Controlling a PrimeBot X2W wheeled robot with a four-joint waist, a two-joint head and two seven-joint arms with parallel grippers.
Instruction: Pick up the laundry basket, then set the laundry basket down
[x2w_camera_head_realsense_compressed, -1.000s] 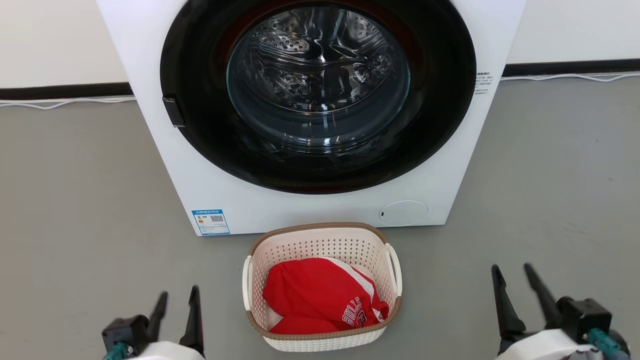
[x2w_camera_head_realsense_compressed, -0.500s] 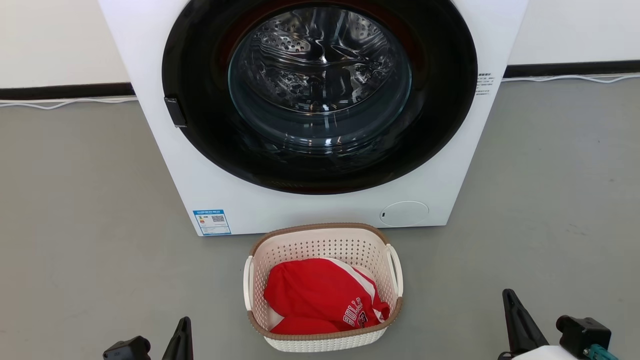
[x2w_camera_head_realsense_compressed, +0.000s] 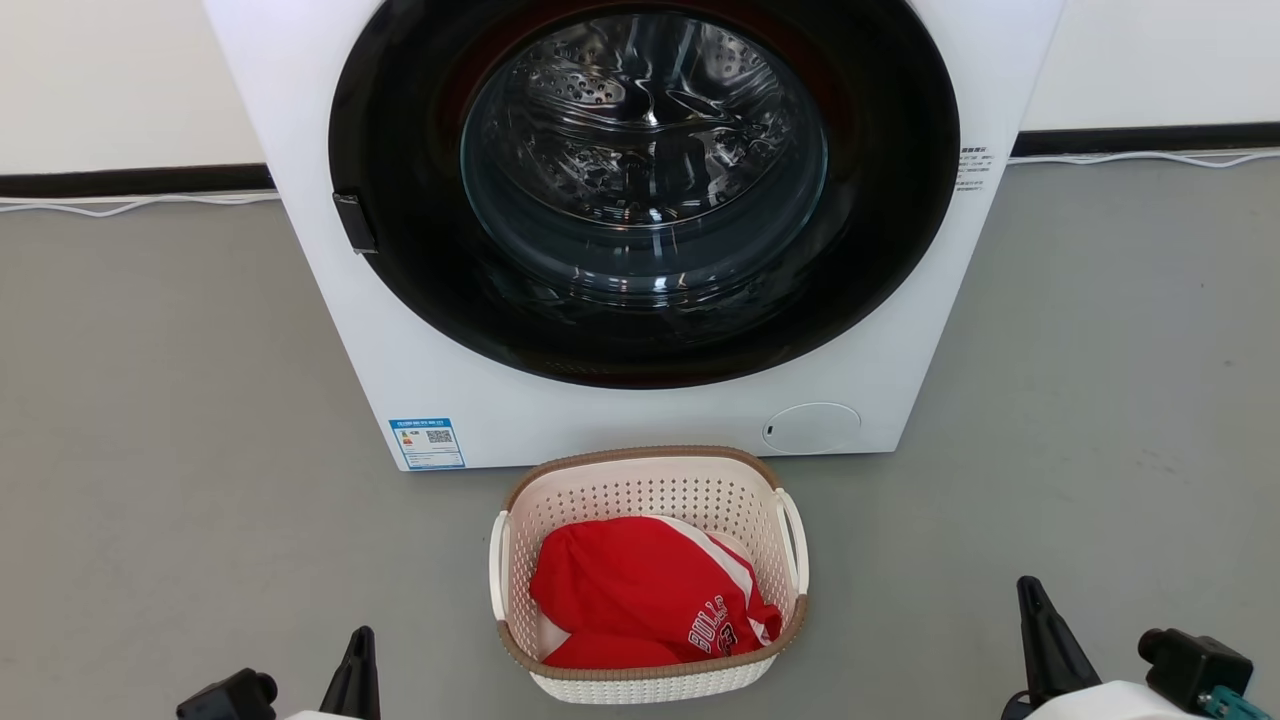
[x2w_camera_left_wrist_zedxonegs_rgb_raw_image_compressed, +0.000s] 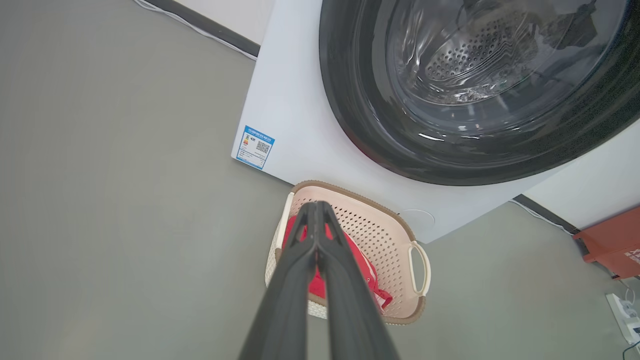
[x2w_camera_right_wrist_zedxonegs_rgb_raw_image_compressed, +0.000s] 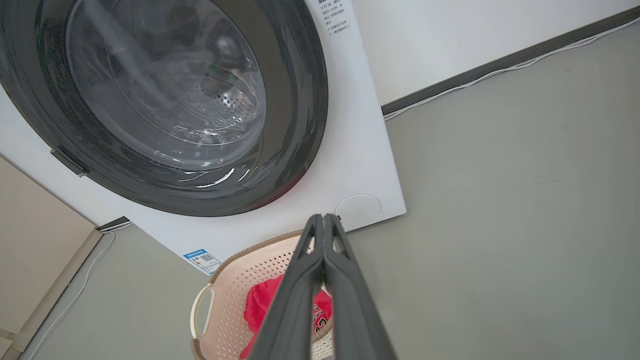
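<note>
Laundry basket (x2w_camera_head_realsense_compressed: 645, 493) stands just before washing machine (x2w_camera_head_realsense_compressed: 600, 420), grey floor (x2w_camera_head_realsense_compressed: 190, 400) flanking

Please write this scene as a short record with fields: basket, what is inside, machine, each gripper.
laundry basket: upright on grey floor, close before machine
inside: red jersey, white trim
washing machine: white, front-loading, dark round door
left gripper: shut, empty, not touching basket
right gripper: shut, empty, not touching basket

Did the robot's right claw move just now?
Yes. The right gripper has dropped toward the bottom of the head view, away from the washing machine. Its tips now sit lower beside the laundry basket.
</note>
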